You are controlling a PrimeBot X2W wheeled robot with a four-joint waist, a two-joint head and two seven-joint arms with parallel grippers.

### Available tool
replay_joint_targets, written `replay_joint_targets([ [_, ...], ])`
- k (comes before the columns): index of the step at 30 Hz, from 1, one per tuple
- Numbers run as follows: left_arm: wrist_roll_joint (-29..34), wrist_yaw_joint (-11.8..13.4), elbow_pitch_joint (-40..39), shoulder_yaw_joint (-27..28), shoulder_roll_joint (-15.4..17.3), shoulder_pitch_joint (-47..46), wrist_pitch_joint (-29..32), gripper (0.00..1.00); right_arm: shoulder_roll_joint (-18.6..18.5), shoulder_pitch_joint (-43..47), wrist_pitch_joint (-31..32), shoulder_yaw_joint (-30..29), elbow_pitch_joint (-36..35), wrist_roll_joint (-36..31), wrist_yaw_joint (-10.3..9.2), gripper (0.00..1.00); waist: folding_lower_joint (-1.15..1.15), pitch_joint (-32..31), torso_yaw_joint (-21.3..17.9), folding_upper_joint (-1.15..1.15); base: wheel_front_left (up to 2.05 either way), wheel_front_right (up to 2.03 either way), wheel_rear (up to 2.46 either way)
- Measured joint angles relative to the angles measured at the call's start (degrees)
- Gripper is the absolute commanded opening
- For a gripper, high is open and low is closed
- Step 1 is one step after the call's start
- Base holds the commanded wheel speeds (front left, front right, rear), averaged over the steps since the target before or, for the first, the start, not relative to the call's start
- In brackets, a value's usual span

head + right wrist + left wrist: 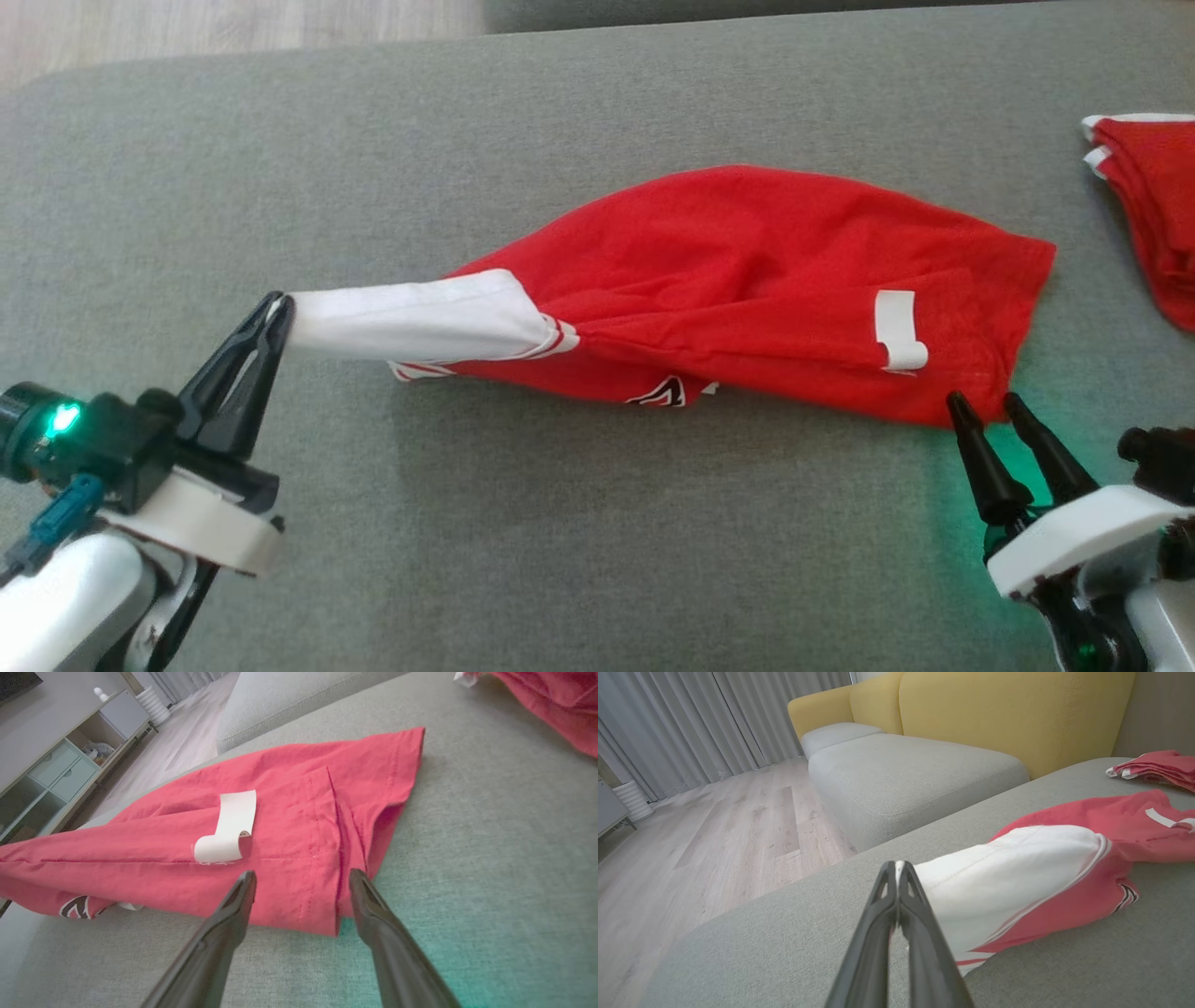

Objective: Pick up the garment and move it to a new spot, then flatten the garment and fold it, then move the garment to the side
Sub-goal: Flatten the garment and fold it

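Observation:
The garment (747, 280) is a red shirt with white sleeves, lying crumpled across the grey cushion (560, 523). My left gripper (277, 308) is shut on the end of its white sleeve (411, 317), pulled out to the left; the same pinch shows in the left wrist view, left gripper (896, 865) on the sleeve (1008, 877). My right gripper (985, 401) stands open just off the shirt's near right hem corner. In the right wrist view the right gripper (302, 877) frames that red hem (317, 896), with nothing between its fingers.
Another red and white garment (1153, 205) lies folded at the cushion's far right. A white label (229, 828) curls up from the shirt. Beyond the cushion's edge are a wooden floor (705, 835) and a yellow sofa (1008, 714) with a grey seat.

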Motion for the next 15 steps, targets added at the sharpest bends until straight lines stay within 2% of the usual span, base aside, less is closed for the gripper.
replay_joint_targets([
  [5, 0.2, -0.1, 0.3, -0.2, -1.0, -1.0, 0.0, 0.0, 0.2, -0.8, 2.4, -0.3, 0.9, 1.9, 0.0, 1.0, 0.0, 0.4, 0.9, 0.0, 0.0, 0.0, 0.0],
  [13, 0.7, -0.5, 0.9, -0.8, -1.6, -1.3, 0.1, 0.0, 0.1, -2.6, 2.3, -0.5, 3.4, 2.5, 0.0, 1.0, 0.0, 0.5, 1.7, 0.0, 0.0, 0.0, 0.0],
  [14, 0.7, -0.5, 1.0, -0.8, -1.6, -1.3, 0.1, 0.0, 0.1, -2.6, 2.3, -0.4, 3.7, 2.7, 0.0, 0.93, 0.0, 0.5, 1.7, 0.0, 0.0, 0.0, 0.0],
  [15, 0.7, -0.5, 1.0, -0.8, -1.7, -1.3, 0.1, 0.0, 0.1, -2.6, 2.2, -0.4, 4.0, 2.8, 0.0, 0.72, 0.0, 0.4, 1.8, 0.0, 0.0, 0.0, 0.0],
])
